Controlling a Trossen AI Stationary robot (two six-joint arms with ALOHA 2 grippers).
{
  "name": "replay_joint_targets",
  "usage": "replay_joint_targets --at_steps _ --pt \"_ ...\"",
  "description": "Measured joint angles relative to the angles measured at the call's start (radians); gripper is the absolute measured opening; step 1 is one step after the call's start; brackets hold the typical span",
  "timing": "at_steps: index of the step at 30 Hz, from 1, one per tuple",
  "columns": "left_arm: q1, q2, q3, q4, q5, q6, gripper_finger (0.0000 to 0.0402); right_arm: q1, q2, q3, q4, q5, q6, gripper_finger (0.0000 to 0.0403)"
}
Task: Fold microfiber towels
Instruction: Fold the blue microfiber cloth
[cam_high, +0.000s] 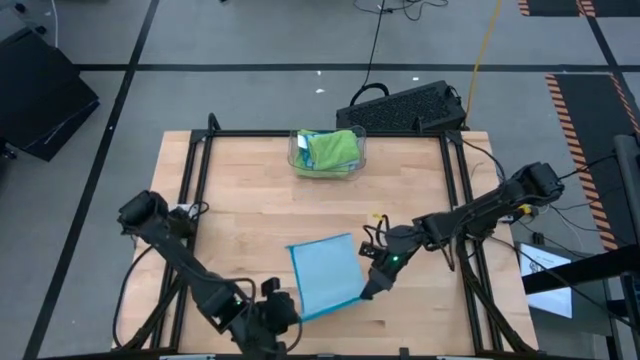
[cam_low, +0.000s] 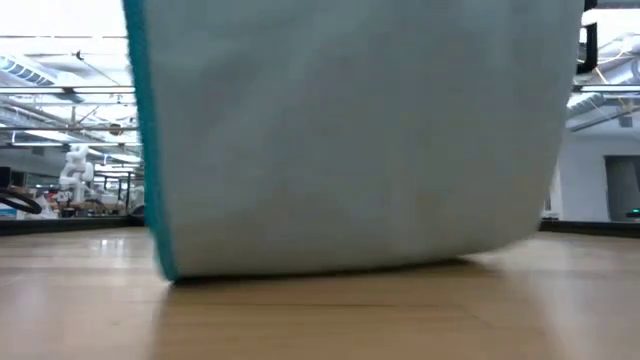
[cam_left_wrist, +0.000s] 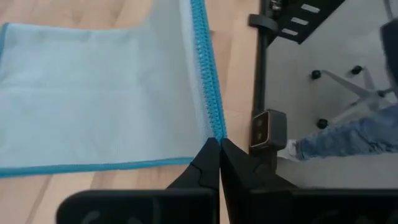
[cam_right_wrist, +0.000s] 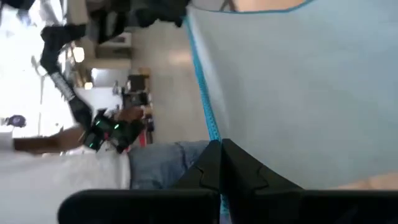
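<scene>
One light blue microfiber towel (cam_high: 325, 272) is held up at the table's near middle between my two grippers. My left gripper (cam_high: 296, 312) is shut at its near left corner and my right gripper (cam_high: 366, 292) is shut at its near right corner. In the low view the towel (cam_low: 350, 130) hangs as a wide sheet, with its lower edge (cam_low: 330, 268) on the wood. A clear plastic bin (cam_high: 296, 160) at the far middle holds lime green towels (cam_high: 332, 148) and some blue cloth. My left gripper pinches the towel's corner at the blue hem (cam_left_wrist: 214, 127) between its two shut fingers, slanting down from the near left. The cloth runs away from the fingers, spread out. My right gripper pinches the towel at its blue-hemmed edge (cam_right_wrist: 213, 132), near a corner. The cloth hangs away from the fingers, smooth.
Black frame rails (cam_high: 196, 190) run along the table's left and right sides. A black case (cam_high: 405, 106) lies beyond the far edge. A person in jeans (cam_left_wrist: 348, 140) stands off the table's near side. Bare wood lies left and right of the towel.
</scene>
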Motion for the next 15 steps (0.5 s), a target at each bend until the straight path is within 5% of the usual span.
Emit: replay_joint_targets --at_steps 6,15 --pt "-0.006 0.004 0.000 -0.099 -0.081 -0.063 0.0003 -0.033 0.093 -0.003 -0.009 0.106 -0.029 0.0000" --pt "0.058 0.004 -0.078 -0.161 -0.091 -0.057 0.0006 -0.156 0.126 -0.002 -0.134 0.104 -0.175 0.0000"
